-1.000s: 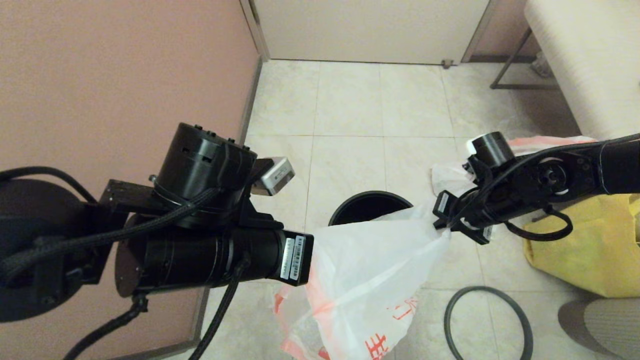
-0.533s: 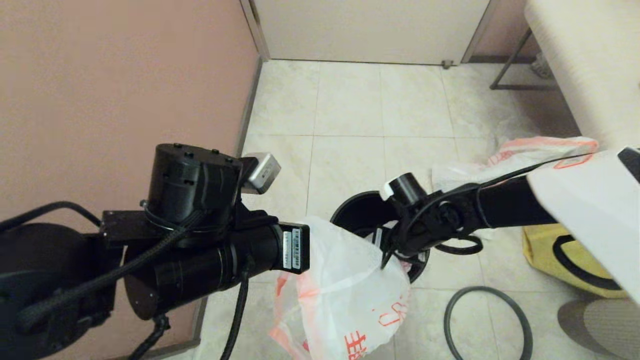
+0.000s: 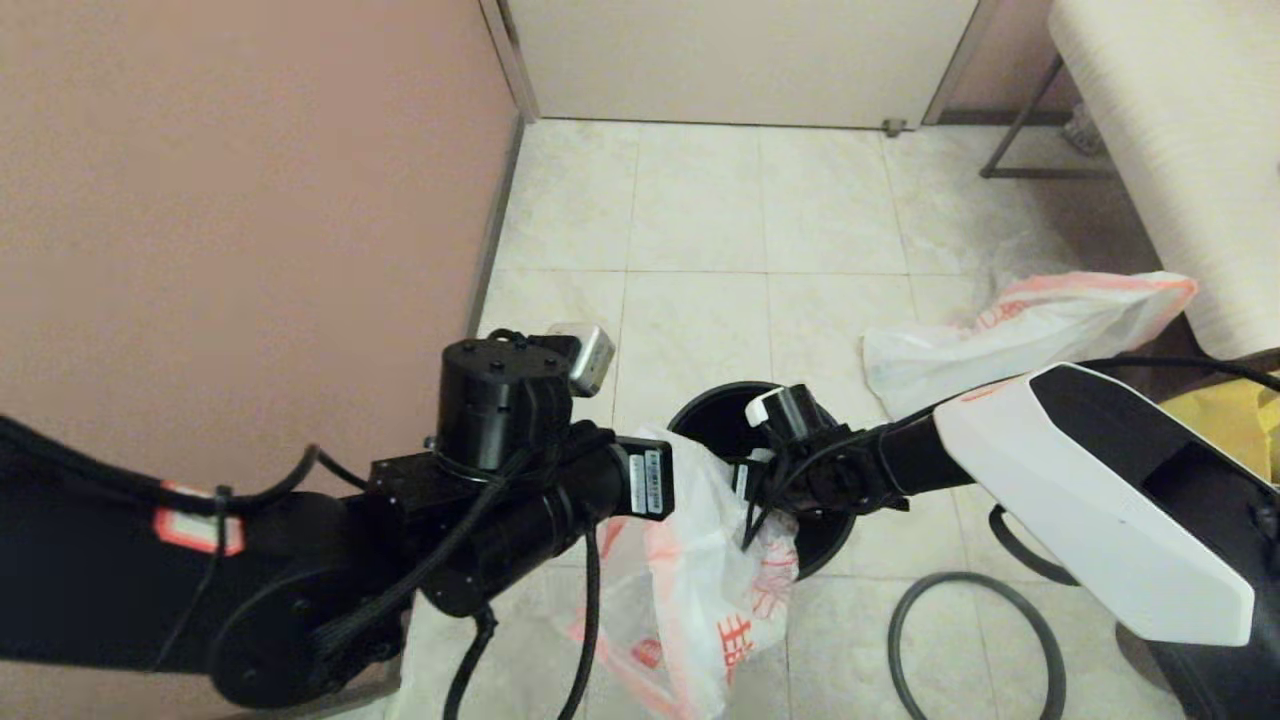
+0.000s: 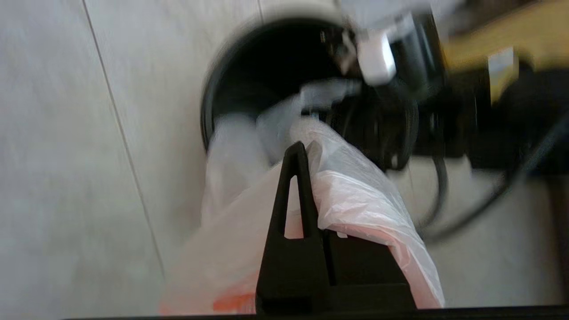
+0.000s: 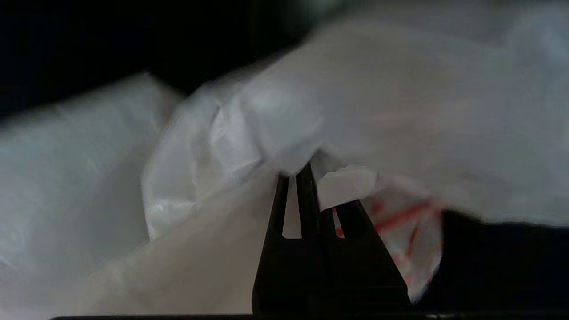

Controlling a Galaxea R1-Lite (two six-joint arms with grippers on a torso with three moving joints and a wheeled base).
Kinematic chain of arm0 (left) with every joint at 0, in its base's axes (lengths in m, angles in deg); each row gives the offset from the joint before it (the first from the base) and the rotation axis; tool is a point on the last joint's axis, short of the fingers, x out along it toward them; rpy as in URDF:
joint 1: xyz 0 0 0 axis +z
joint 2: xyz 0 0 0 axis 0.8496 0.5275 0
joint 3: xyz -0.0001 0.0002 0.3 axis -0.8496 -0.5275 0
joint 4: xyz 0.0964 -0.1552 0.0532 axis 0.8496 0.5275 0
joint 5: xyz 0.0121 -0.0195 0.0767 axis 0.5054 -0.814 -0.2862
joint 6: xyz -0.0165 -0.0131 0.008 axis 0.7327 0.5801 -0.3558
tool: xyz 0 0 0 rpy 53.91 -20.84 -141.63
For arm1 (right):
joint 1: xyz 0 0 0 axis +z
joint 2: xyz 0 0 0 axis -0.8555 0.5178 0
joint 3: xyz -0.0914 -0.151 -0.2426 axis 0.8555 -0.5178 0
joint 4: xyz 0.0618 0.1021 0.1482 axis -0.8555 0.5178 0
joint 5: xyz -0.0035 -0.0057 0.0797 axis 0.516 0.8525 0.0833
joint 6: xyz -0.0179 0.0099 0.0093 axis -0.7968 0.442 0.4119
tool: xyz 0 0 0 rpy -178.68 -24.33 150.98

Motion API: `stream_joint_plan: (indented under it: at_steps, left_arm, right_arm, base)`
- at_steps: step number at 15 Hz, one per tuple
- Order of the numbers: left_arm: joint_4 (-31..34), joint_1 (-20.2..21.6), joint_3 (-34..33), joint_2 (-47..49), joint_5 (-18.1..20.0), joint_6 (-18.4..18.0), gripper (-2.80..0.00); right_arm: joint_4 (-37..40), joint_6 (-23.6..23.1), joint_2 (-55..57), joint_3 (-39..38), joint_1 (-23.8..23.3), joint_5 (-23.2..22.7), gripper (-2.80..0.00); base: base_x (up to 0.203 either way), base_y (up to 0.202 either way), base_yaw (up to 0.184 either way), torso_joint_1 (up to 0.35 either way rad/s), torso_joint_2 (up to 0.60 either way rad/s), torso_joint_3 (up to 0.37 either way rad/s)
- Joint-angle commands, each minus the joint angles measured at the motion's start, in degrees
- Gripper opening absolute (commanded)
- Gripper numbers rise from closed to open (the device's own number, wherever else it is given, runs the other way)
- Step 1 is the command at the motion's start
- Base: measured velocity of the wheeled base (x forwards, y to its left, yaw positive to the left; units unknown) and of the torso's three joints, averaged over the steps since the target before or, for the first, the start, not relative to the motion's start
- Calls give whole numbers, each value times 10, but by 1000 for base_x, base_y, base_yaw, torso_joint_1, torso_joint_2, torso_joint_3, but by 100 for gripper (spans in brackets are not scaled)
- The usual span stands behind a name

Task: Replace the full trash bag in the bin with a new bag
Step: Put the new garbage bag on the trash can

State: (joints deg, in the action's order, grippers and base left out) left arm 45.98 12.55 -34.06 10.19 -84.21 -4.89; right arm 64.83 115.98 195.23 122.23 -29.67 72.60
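The new bag [image 3: 700, 590] hangs limp and white, with orange print, over the near rim of the bin [image 3: 716, 402]. My left gripper [image 3: 688, 470] is shut on the bag's mouth at the bin's left edge; in the left wrist view its fingers [image 4: 297, 178] pinch the plastic [image 4: 355, 191] before the dark bin opening [image 4: 249, 80]. My right gripper [image 3: 748, 525] is shut on the other side of the mouth, over the bin's front. In the right wrist view that gripper [image 5: 306, 171] is buried in white film [image 5: 200, 146]. The full trash bag [image 3: 1020, 325] lies on the floor behind the right arm.
A dark ring [image 3: 975, 640] lies on the tiles to the right of the bin. A yellow fabric bag [image 3: 1228, 420] sits behind my right arm. The pink wall [image 3: 250, 200] runs close on the left. A pale bench [image 3: 1170, 130] on metal legs stands at the back right.
Both arms swung inward and down to the bin. The right gripper moved left, so the stretched bag mouth narrowed and the bag now sags against the bin's front.
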Motion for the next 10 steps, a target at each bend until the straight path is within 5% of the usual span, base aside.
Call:
stream_joint_plan:
  at_steps: [1, 5, 10]
  left_arm:
    - [-26, -1, 37, 50, -10, -13, -280]
    - [-30, -10, 79, 55, -27, -32, -280]
    - [-145, -22, 108, 106, -57, -138, -280]
  right_arm:
    - [-43, -8, 2, -1, -18, 0, -280]
    - [-82, -63, 8, 0, -25, 10, -280]
    - [-113, -122, 75, 13, -10, 54, -280]
  base:
    - [0, 0, 0, 0, 0, 0]
    - [0, 0, 0, 0, 0, 0]
    - [0, 0, 0, 0, 0, 0]
